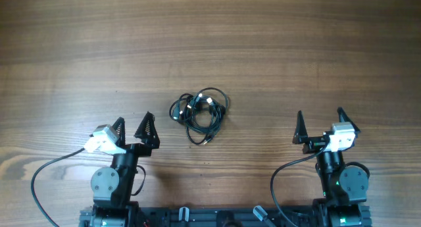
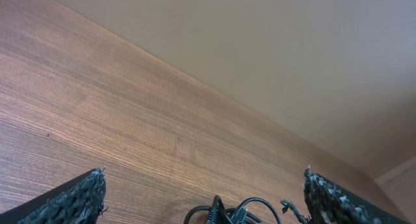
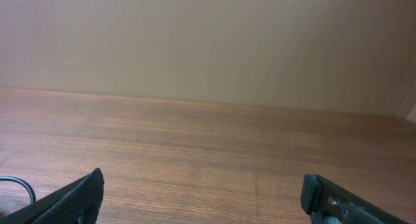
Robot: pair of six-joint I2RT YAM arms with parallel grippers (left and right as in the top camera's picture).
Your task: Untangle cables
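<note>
The cables (image 1: 200, 113) lie as one small knotted black bundle with pale plug tips on the wooden table (image 1: 210, 43), near its middle. My left gripper (image 1: 133, 122) stands open to the bundle's lower left, apart from it. In the left wrist view the top loops of the cables (image 2: 240, 211) show at the bottom edge between the wide-spread fingertips (image 2: 88, 188). My right gripper (image 1: 320, 116) is open well to the right of the bundle, nothing between its fingers. A bit of cable loop (image 3: 16, 185) shows at the left edge of the right wrist view.
A beige wall (image 3: 208, 42) rises behind the table's far edge. The thicker black wires of the arms (image 1: 46, 171) curl beside both arm bases (image 1: 342, 181) at the table's near edge.
</note>
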